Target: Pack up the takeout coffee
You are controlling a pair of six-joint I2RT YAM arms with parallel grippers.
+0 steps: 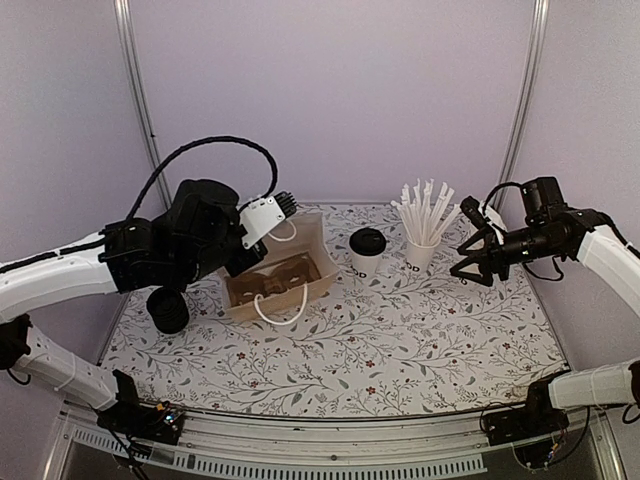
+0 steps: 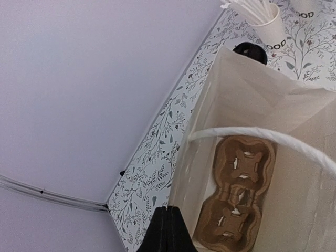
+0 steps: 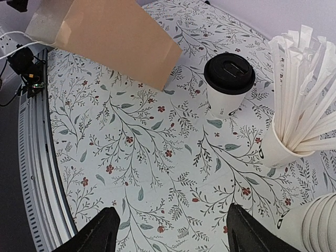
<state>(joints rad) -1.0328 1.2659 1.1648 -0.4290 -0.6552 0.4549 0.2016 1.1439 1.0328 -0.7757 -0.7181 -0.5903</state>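
One takeout coffee (image 1: 367,250), a white cup with a black lid, stands on the table just right of the brown paper bag (image 1: 300,255). It also shows in the right wrist view (image 3: 229,84), and its lid peeks over the bag in the left wrist view (image 2: 250,51). The bag (image 2: 247,100) is tipped over, its open top toward the front, with a brown cardboard cup carrier (image 2: 239,189) lying empty inside. My left gripper (image 2: 168,231) is shut on the bag's left rim (image 1: 238,268). My right gripper (image 1: 468,262) is open and empty above the table, right of the coffee (image 3: 170,231).
A white cup of straws (image 1: 421,240) stands between the coffee and my right gripper, seen also in the right wrist view (image 3: 294,121). A stack of lidless white cups (image 3: 315,226) sits close beside the right gripper. The bag's white handles (image 1: 282,305) hang over its rims.
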